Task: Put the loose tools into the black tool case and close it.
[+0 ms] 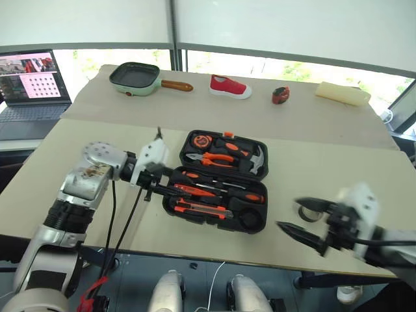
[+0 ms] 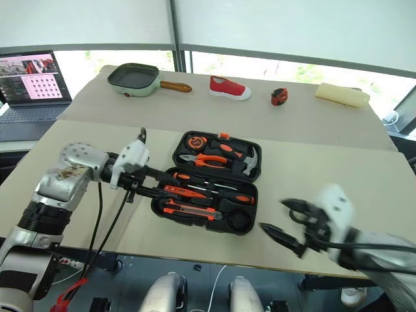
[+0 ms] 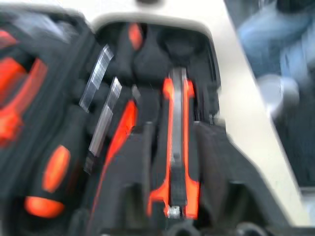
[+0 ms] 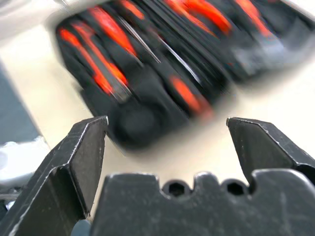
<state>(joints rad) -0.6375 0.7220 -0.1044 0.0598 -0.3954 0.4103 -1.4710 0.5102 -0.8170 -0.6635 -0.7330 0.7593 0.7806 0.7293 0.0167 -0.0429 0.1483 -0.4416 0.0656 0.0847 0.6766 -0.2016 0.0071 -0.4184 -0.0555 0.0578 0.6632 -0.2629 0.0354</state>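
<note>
The black tool case (image 1: 255,223) lies open in the middle of the table. In its near half rest the orange-and-black utility knife (image 1: 201,209) and orange-handled screwdrivers (image 1: 244,194). My left gripper (image 1: 170,183) reaches over the case's left edge, its fingers apart. In the left wrist view the utility knife (image 3: 176,147) lies in its slot below the gap between them. My right gripper (image 1: 289,213) hangs open and empty to the right of the case, near the table's front edge. A small grey ring that looks like the tape roll (image 1: 309,214) lies on the table just behind it.
The case's far half holds pliers (image 1: 218,159), a hammer (image 1: 257,159) and a tape measure (image 1: 201,139). At the table's back stand a green frying pan (image 1: 136,77), a red shoe (image 1: 229,86), a red-and-black gadget (image 1: 280,95) and a pale block (image 1: 342,93). A laptop (image 1: 29,81) sits far left.
</note>
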